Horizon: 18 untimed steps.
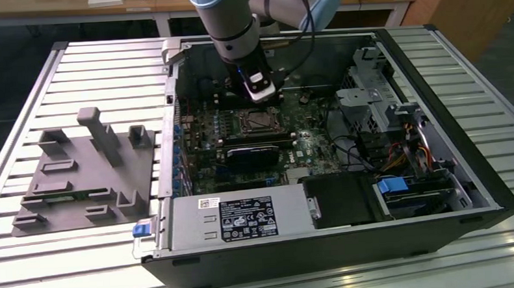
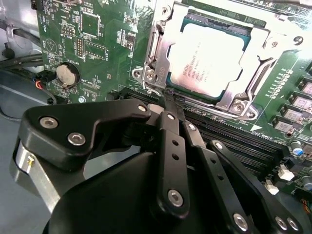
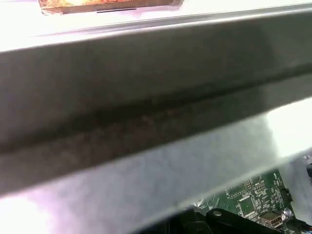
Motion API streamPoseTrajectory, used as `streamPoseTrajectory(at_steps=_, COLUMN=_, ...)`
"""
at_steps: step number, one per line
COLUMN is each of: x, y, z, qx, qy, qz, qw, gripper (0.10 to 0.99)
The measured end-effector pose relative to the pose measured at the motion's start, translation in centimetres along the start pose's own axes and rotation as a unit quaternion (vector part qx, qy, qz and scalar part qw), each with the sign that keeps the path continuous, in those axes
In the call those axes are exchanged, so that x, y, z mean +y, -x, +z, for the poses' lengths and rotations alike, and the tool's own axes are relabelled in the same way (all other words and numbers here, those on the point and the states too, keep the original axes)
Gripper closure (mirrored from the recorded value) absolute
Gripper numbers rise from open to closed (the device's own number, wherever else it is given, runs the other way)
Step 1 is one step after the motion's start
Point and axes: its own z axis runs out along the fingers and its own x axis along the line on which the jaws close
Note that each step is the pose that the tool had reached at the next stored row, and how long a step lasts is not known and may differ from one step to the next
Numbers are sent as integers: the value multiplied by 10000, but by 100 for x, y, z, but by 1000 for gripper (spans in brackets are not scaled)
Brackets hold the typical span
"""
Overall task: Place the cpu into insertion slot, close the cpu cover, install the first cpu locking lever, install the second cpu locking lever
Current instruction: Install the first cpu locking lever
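The cpu (image 2: 208,58), a small flat square chip with a pale silver-grey metal top, lies seated in the insertion slot (image 2: 180,90), a square socket with a silvery metal rim set in the green circuit board (image 2: 92,58). The cpu cover (image 2: 253,48), a thin silvery metal frame plate with a square window, lies closed flat around the chip, so that the pale top shows through the window. In the second wrist view the black metal hand (image 2: 168,100) has its fingers (image 2: 170,122) clenched together with no gap between them, their tips down at the rim of the socket by one of its corners, touching or just above a thin lever wire there; whether they pinch it I cannot tell. Just beside the socket run long black memory slots (image 2: 243,141), and a round silver coin battery (image 2: 67,74) sits well apart on the board. In the exterior view the grey-blue robot arm (image 1: 230,21) reaches down into an open black computer case (image 1: 331,258) lying on a slatted aluminium tabletop (image 1: 97,66), with the hand (image 1: 259,97) over the socket (image 1: 254,121). On the exterior view's left, a grey plastic fixture tray (image 1: 85,177) stands beside the case. The first wrist view shows a grey metal case wall (image 3: 146,97).
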Motion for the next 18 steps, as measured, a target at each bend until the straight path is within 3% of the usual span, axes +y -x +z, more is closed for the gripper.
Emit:
streamPoseTrajectory(at_steps=9, x=-25, y=18, z=3, qx=16, qy=50, qz=16, qw=10000, gripper=984)
streamPoseTrajectory(at_steps=13, x=-33, y=20, z=10, qx=36, qy=119, qz=40, qw=9999, gripper=984)
streamPoseTrajectory(at_steps=18, x=-32, y=21, z=4, qx=36, qy=120, qz=40, qw=9999, gripper=984)
